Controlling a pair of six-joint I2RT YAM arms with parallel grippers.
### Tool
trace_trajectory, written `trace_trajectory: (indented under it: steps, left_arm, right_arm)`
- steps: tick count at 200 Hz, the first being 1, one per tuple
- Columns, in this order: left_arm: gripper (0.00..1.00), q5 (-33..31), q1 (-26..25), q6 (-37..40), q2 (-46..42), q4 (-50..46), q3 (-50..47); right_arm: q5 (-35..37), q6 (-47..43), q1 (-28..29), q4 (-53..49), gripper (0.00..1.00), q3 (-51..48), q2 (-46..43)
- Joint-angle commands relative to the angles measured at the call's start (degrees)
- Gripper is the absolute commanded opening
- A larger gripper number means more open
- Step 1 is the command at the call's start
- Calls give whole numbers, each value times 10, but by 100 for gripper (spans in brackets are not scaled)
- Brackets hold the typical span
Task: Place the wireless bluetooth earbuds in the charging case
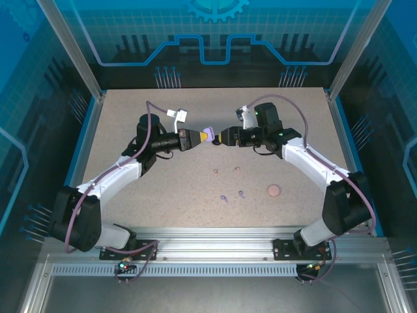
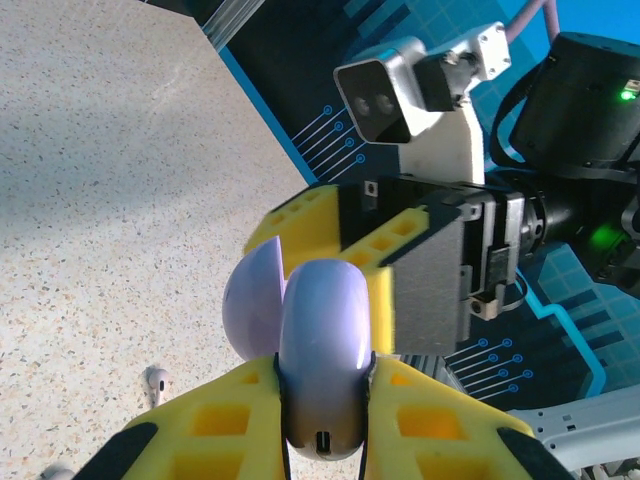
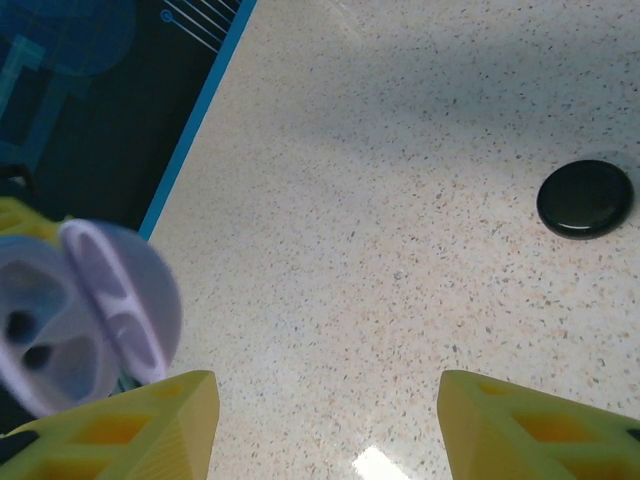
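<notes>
Above the middle of the worktop (image 1: pixel 163 176), we see the left end effector (image 2: pixel 325 372) clamped on the lilac charging case (image 2: pixel 322 320), its lid (image 2: pixel 250 300) hinged open. Facing it, the right end effector (image 3: pixel 325 405) has its jaws apart with nothing between them. Two lilac earbuds (image 1: pixel 223 198) and two pinkish-beige earbuds (image 1: pixel 215 172) lie loose on the worktop nearer the arm bases, with a closed pink case (image 1: pixel 273 190) to their right
</notes>
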Motion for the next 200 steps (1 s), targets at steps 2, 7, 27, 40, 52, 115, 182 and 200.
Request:
trace_trajectory:
  steps: [2, 7, 27, 40, 52, 115, 182, 200]
  left_arm:
    - [0, 19, 0, 9, -10, 25, 10]
    - [0, 20, 0, 10, -10, 25, 10]
    - [0, 20, 0, 8, -10, 26, 11]
    - [0, 20, 0, 8, -10, 25, 11]
    - [0, 20, 0, 8, -11, 24, 11]
    - [0, 20, 0, 6, -10, 24, 11]
    - [0, 21, -1, 3, -13, 28, 9]
    - [0, 22, -1, 3, -12, 28, 8]
  right_arm:
    - [-57, -17, -8, 5, 59, -5, -36]
    - [-65, -19, -8, 6, 58, -3, -36]
    - [-78, -20, -6, 12, 54, 2, -28]
    - [-81, -18, -4, 16, 52, 7, -20]
    - [-84, -15, -1, 19, 50, 14, -12]
    - [-74, -9, 22, 25, 47, 42, 22]
    - [-68, 3, 29, 34, 41, 59, 53]
    - [-70, 5, 30, 36, 40, 62, 56]
